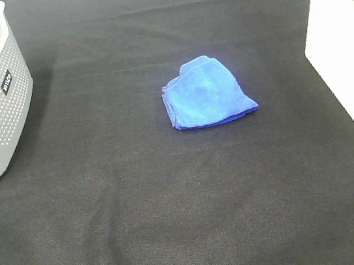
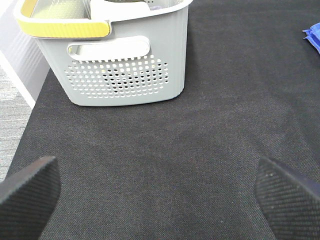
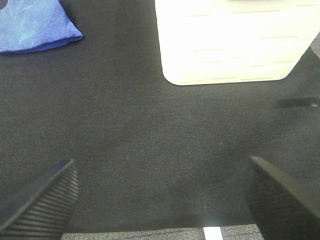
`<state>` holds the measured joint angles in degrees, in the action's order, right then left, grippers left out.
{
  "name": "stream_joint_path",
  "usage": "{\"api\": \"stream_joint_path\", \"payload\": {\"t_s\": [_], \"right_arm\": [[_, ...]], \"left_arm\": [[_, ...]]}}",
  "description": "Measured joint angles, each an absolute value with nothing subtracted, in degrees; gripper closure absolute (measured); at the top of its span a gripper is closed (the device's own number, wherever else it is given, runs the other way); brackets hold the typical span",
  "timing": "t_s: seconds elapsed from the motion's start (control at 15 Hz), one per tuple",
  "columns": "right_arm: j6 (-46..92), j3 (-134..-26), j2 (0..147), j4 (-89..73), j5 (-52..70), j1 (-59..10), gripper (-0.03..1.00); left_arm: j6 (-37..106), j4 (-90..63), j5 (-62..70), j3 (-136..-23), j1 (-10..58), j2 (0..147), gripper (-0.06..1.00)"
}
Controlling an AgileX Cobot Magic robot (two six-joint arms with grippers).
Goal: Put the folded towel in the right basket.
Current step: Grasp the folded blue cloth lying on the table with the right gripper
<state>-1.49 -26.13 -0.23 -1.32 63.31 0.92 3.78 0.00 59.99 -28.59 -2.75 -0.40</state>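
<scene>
Both empty: left end effector and right end effector spread wide. Judging the folded towel soft, light, floppy; pinch its layered edge nearest the right basket

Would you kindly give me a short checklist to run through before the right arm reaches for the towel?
1. The towel is folded and lies in one piece on the black cloth: ok.
2. The right gripper is open and holds nothing: ok.
3. Nothing lies between the towel and the right basket: ok.
4. Room inside the right basket: cannot tell, its inside does not show.
5. The left gripper is open, near the grey basket and apart from the towel: ok.
</scene>
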Motion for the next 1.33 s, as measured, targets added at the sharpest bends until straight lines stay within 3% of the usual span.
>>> {"api": "stream_joint_path", "payload": {"t_s": [1.33], "right_arm": [[-1.49,-26.07,-0.23,-1.32,63.25,0.92,0.08]], "left_arm": [[3.78,0.0,59.99,-28.59,-2.75,-0.4,-0.05]]}}
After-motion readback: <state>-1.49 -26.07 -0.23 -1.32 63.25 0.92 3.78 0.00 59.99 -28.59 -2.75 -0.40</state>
